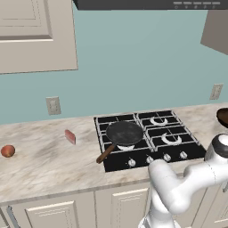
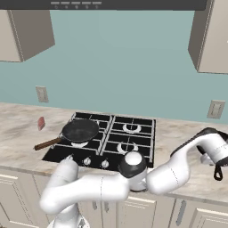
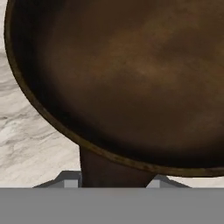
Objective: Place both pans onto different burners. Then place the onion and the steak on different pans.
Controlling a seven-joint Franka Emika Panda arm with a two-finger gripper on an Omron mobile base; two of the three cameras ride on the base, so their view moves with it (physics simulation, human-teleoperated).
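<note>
The black pan (image 1: 124, 132) (image 2: 80, 130) with its brown wooden handle (image 1: 106, 154) sits on the front left burner of the cooktop (image 1: 143, 116). Both right burners (image 1: 171, 139) (image 2: 132, 128) are bare. Above the counter far to the right, the reddish-brown pan (image 3: 131, 78) (image 1: 222, 116) is held up in my hand. Its stubby handle (image 3: 113, 168) runs between my gripper (image 3: 111, 181) fingertips (image 3: 70, 179), which press against its sides. The steak (image 1: 70, 136) (image 2: 41, 123) lies on the counter left of the cooktop. Further left sits the onion (image 1: 7, 151).
The marble counter (image 1: 49, 164) runs on both sides of the cooktop, with silver knobs (image 1: 166, 157) along its front. Wall outlets (image 1: 53, 105) (image 2: 216, 109) sit on the backsplash. Cabinets hang above, and my arm (image 2: 169, 171) stretches across to the right.
</note>
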